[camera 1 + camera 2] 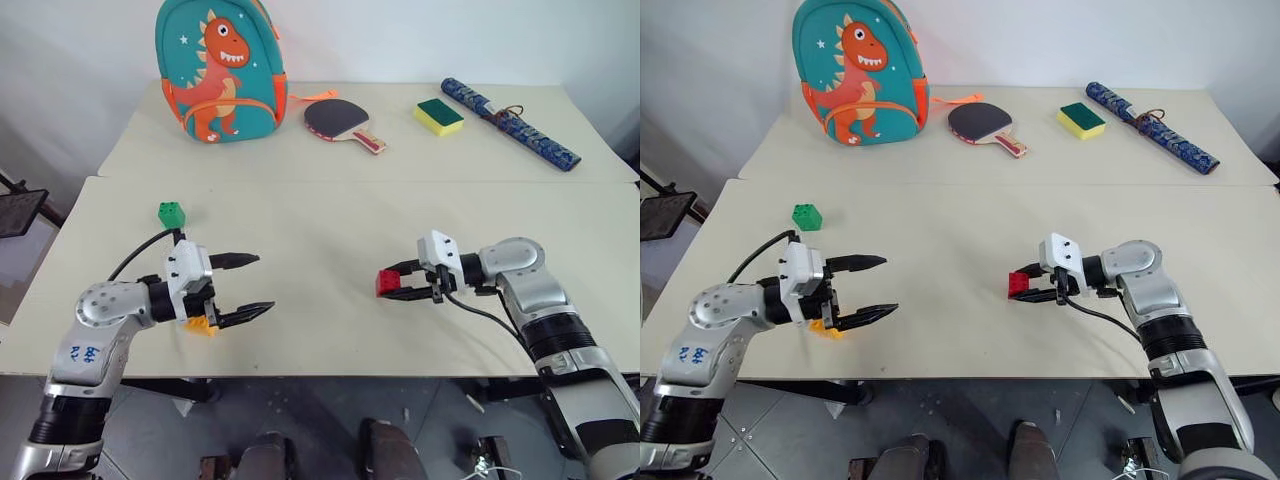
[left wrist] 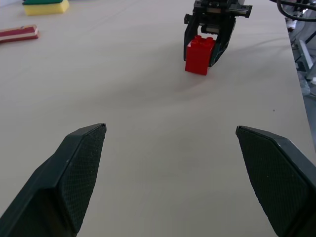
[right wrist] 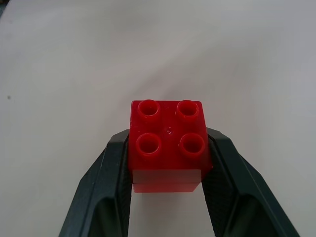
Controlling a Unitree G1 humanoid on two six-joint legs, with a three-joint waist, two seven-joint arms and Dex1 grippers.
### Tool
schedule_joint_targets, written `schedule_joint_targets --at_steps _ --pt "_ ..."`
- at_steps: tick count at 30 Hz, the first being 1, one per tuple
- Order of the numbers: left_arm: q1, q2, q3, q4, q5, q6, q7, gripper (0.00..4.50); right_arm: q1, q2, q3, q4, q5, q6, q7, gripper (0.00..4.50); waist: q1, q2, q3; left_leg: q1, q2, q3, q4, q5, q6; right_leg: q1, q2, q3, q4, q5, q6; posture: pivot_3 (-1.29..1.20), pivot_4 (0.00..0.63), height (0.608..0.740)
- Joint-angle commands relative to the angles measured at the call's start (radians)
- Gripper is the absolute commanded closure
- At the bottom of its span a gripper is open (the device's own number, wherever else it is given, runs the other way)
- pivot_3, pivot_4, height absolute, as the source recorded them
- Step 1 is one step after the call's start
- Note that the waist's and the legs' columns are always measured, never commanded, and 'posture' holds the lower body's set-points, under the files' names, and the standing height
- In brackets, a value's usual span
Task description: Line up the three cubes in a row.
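The right gripper (image 1: 392,284) is clamped on the red cube (image 1: 386,283), one black finger on each side, studs facing up. The cube sits low at the table (image 1: 320,330), near the middle and a bit to the right. The left gripper (image 1: 252,287) has its fingers spread wide and holds nothing. The yellow-orange cube (image 1: 203,323) lies on the table right under that gripper's wrist, near the front edge. The green cube (image 1: 172,213) sits farther back on the left, apart from the others. At the far side lie a dinosaur backpack (image 1: 220,70), a paddle (image 1: 340,123), a sponge (image 1: 439,116) and a blue roll (image 1: 510,123).
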Motion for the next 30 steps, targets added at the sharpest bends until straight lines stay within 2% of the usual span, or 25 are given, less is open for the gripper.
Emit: schedule_joint_targets --at_steps 1,5,10,14,15,19,22,26,28,30 --pt "0.017 0.010 0.040 -0.039 -0.013 -0.004 0.021 0.00 -0.027 0.007 -0.014 0.042 -0.010 -0.056 0.010 2.99 -0.002 0.000 0.000 0.000 0.000 0.000 0.000 0.000 0.000 0.000 0.000 0.000 0.000 0.000 0.000 0.00 0.150 0.740" --pt "0.054 0.004 0.106 -0.030 -0.039 0.004 0.055 0.00 -0.034 0.020 -0.027 0.071 -0.008 -0.099 0.006 1.67 -0.003 0.000 0.000 0.000 0.000 0.000 0.002 0.000 0.000 0.000 0.000 0.000 0.001 0.000 0.000 0.00 0.150 0.740" --pt "0.137 -0.084 0.312 -0.038 -0.126 -0.004 0.208 0.00 0.003 0.003 -0.100 -0.061 0.096 -0.064 0.027 0.07 -0.002 0.000 0.000 0.000 0.001 0.000 0.002 0.000 -0.001 -0.001 0.000 0.000 0.002 0.000 0.000 0.00 0.150 0.740" --pt "0.257 -0.179 0.501 0.015 -0.138 -0.064 0.342 0.00 0.107 0.014 -0.231 -0.220 0.267 -0.009 0.020 0.01 0.000 0.000 0.000 0.000 0.002 -0.001 0.002 -0.001 -0.001 -0.001 0.000 0.000 0.003 0.000 0.000 0.00 0.150 0.740" --pt "0.295 -0.208 0.542 0.035 -0.134 -0.084 0.377 0.00 0.140 0.036 -0.281 -0.234 0.304 -0.042 -0.005 0.01 0.000 0.000 0.000 0.000 0.002 -0.001 0.002 -0.001 -0.002 -0.001 0.000 -0.001 0.003 0.000 0.000 0.00 0.150 0.740" --pt "0.409 -0.277 0.627 0.057 -0.140 -0.105 0.444 0.00 0.236 0.052 -0.362 -0.285 0.359 -0.063 -0.038 0.01 0.002 -0.001 0.000 0.000 0.002 0.000 0.002 -0.002 -0.001 -0.001 0.000 -0.001 0.002 0.000 0.000 0.00 0.150 0.740" --pt "0.454 -0.308 0.638 0.046 -0.135 -0.133 0.466 0.00 0.296 0.045 -0.379 -0.309 0.370 -0.084 -0.019 0.01 0.008 -0.001 -0.001 0.000 0.002 0.001 0.003 -0.003 -0.001 -0.001 0.000 0.000 0.002 0.000 0.000 0.00 0.150 0.740" --pt "0.450 -0.317 0.580 -0.013 -0.142 -0.108 0.480 0.00 0.349 0.041 -0.380 -0.343 0.377 -0.107 0.006 0.01 0.022 -0.002 -0.001 0.000 0.003 0.002 0.005 -0.003 -0.001 0.000 0.000 0.000 0.002 0.001 -0.002 0.00 0.150 0.740" --pt "0.430 -0.299 0.531 -0.027 -0.114 -0.102 0.476 0.00 0.356 0.044 -0.379 -0.363 0.392 -0.088 0.003 0.01 0.025 -0.002 -0.001 0.001 0.004 0.003 0.005 -0.004 0.000 0.000 0.000 0.000 0.002 0.001 -0.002 0.00 0.150 0.740" --pt "0.306 -0.278 0.469 -0.026 -0.047 -0.059 0.589 0.00 0.367 0.046 -0.363 -0.393 0.400 -0.072 0.012 0.01 0.029 -0.002 -0.001 0.001 0.005 0.004 0.006 -0.004 -0.001 -0.001 0.000 0.000 0.002 0.002 -0.004 0.00 0.150 0.740"
